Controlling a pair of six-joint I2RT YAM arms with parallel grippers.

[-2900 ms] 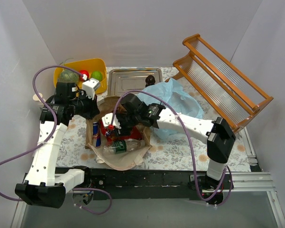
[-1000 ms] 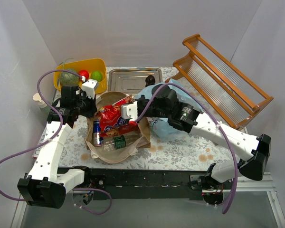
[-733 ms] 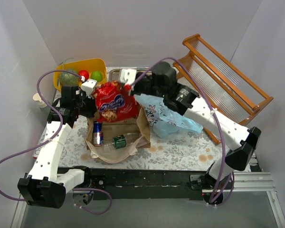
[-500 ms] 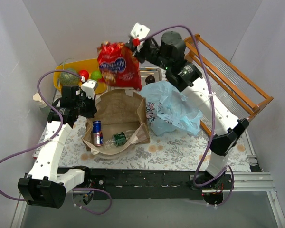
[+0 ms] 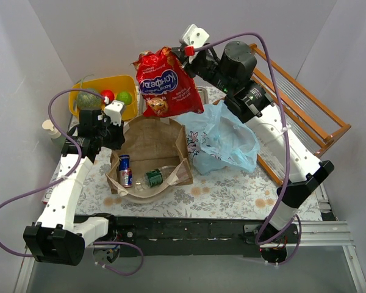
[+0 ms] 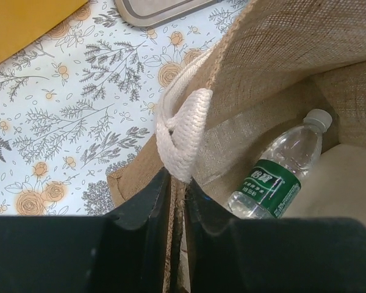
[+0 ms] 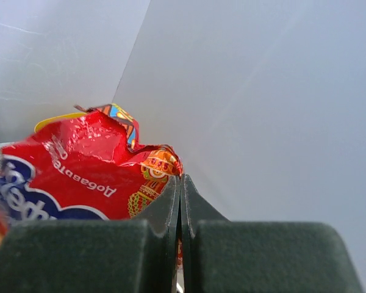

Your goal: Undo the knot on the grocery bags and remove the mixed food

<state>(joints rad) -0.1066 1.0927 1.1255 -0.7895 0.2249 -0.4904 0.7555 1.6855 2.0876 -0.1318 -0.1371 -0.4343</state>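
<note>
My right gripper hangs high over the back of the table, shut on the top corner of the red snack packet, which dangles below it. The wrist view shows that corner pinched between the closed jaws of the right gripper. The brown bag lies open with a green-labelled bottle and a blue-silver can inside. My left gripper grips its rim beside the beige handle, near the bottle. The light blue plastic bag lies crumpled to the right.
A yellow tub at the back left holds the netted melon and small red and green round items. A metal tray sits behind the bags. A wooden rack fills the right side.
My right gripper has pulled the red snack packet out of the brown bag and raised it high toward the back. The left arm has stayed at the bag's rim.
</note>
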